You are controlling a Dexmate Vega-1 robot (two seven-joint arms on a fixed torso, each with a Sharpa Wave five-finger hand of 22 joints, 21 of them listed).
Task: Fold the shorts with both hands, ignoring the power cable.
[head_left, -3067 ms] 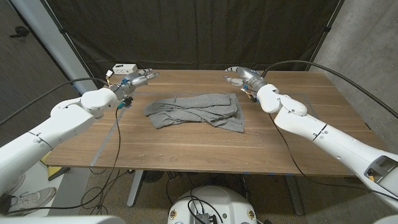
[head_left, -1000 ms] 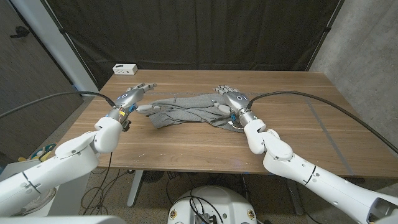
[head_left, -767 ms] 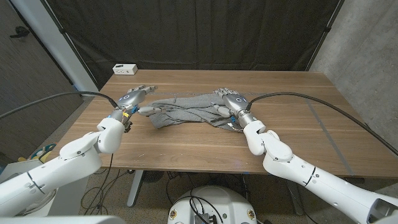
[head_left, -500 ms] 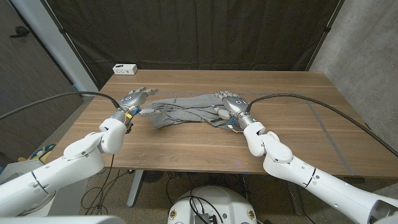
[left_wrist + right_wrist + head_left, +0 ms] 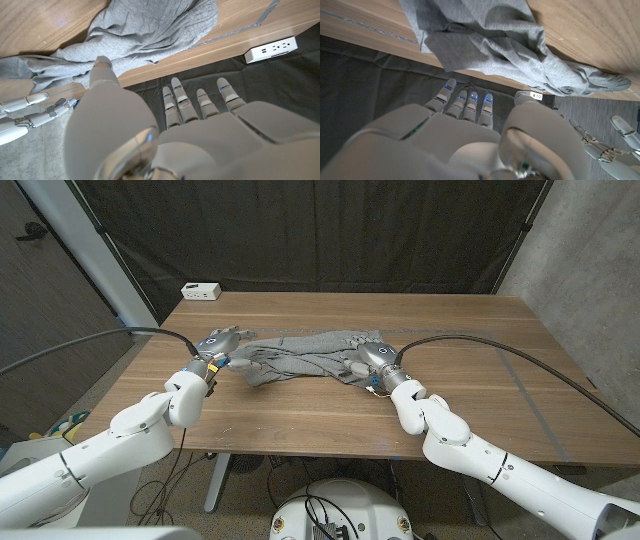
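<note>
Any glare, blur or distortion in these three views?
Head view: even light, sharp, soft sheen on the table, slight wide-angle bowing at the edges. Left wrist view: left hand close and soft, shorts sharp. Right wrist view: right hand soft; blue glints on fingers.

The shorts (image 5: pixel 300 355) are soft grey cloth with a fine knit, matt and full of wrinkles. They lie on the table (image 5: pixel 480 395), which is brown wood with long grain lines and a smooth, slightly shiny top. Both hands look like hard plastic or metal, smooth and a bit glossy: the left hand (image 5: pixel 217 343) at one end of the shorts and the right hand (image 5: pixel 368 357) at the other. The arms behind them are shiny white plastic. Behind the table hangs a black curtain (image 5: pixel 320 235) of dull cloth. A small white plastic power strip (image 5: pixel 201 291) sits on the table's far corner.
</note>
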